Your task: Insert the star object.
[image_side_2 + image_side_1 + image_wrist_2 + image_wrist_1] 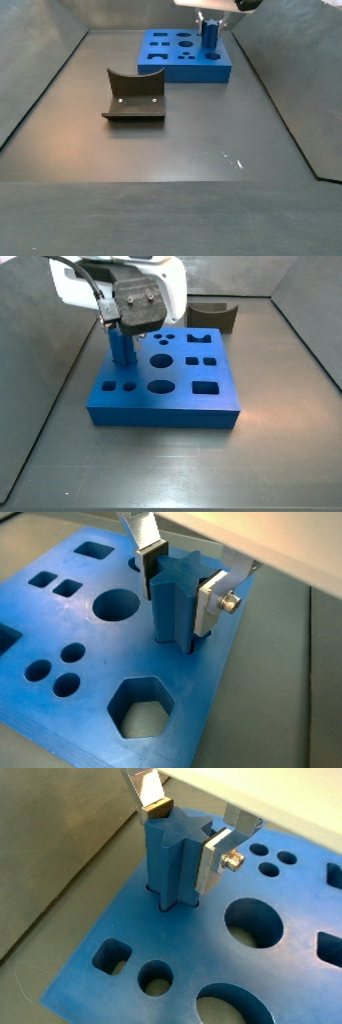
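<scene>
The star object (171,868) is a ridged blue peg. It stands upright with its lower end in the star-shaped hole near the middle of one side edge of the flat blue block (187,953). My gripper (185,840) is over the block, with one silver finger on each side of the peg's upper part, shut on it. Both wrist views show this, with the peg (174,612), the gripper (179,597) and the block (94,652). In the side views the peg (120,351) (210,38) rises from the block (167,414) (201,72) under the gripper (120,328) (211,20).
The block has several other shaped holes, among them a round one (251,923) and a hexagonal one (136,712). The dark fixture (134,95) stands on the floor apart from the block and also shows in a side view (211,316). Grey walls enclose the floor.
</scene>
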